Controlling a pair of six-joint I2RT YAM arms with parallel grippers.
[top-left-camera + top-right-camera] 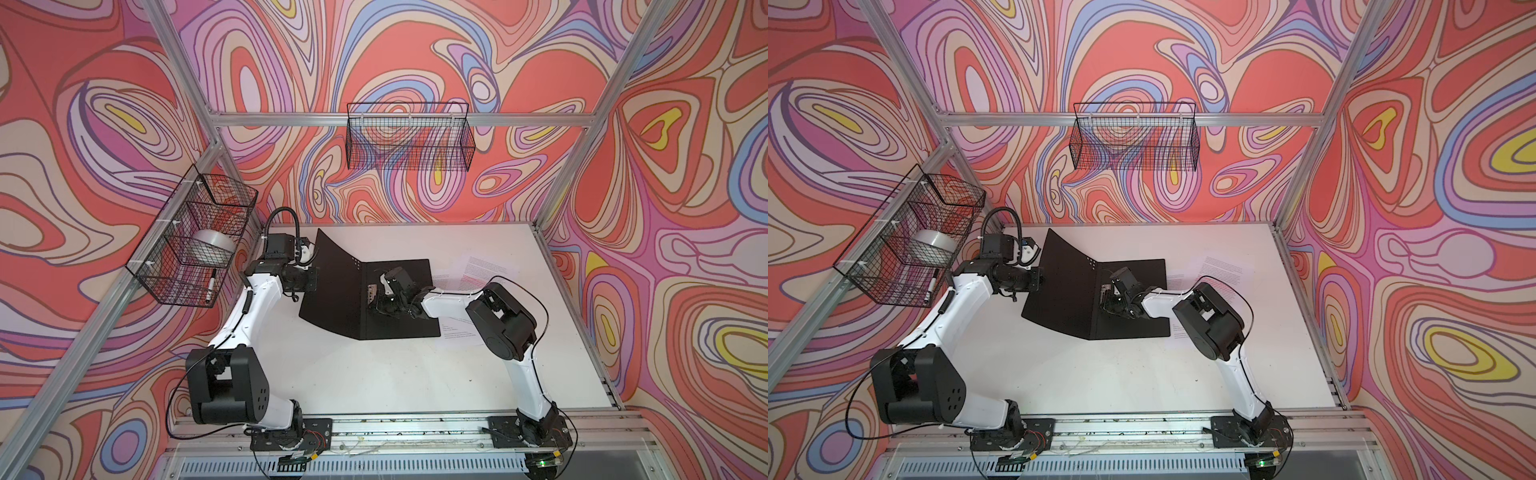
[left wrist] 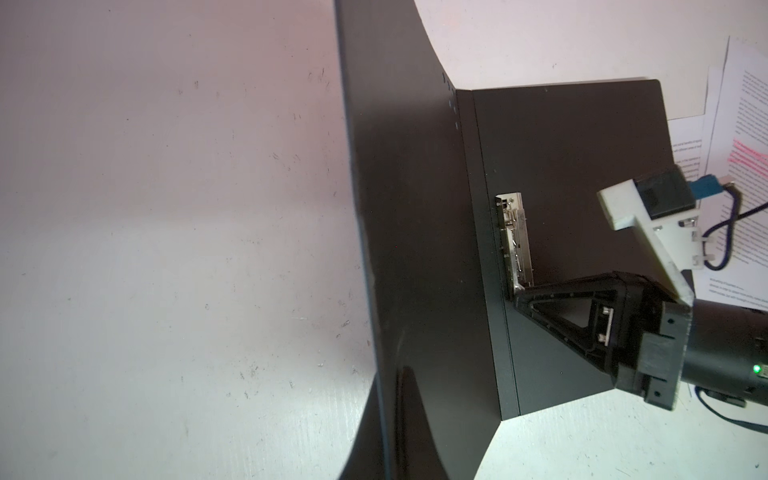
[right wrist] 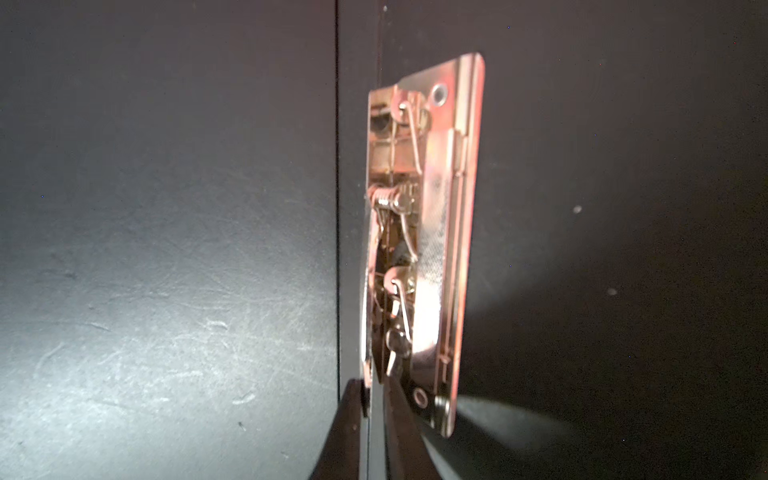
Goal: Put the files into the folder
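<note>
The folder (image 1: 345,299) (image 1: 1067,291) lies open on the white table with its black inside up. My left gripper (image 1: 309,253) (image 2: 388,432) is shut on the edge of the left cover (image 2: 407,208) and holds it raised and curved. The right half (image 2: 561,145) (image 3: 623,208) lies flat. My right gripper (image 1: 376,297) (image 3: 376,415) is at the spine, its narrow jaws pinching the near end of the metal clip (image 2: 515,241) (image 3: 432,228), whose plate stands tilted up. The files (image 1: 486,270) (image 1: 1221,270) (image 2: 744,124) lie on the table beside the folder's right edge, partly under my right arm. One shows pink highlighted lines (image 2: 748,156).
A wire basket (image 1: 191,249) on the left wall holds a tape roll (image 1: 212,245) and a marker (image 1: 210,286), close to my left arm. Another wire basket (image 1: 409,137) hangs on the back wall. Bare white table (image 1: 374,374) lies in front of the folder.
</note>
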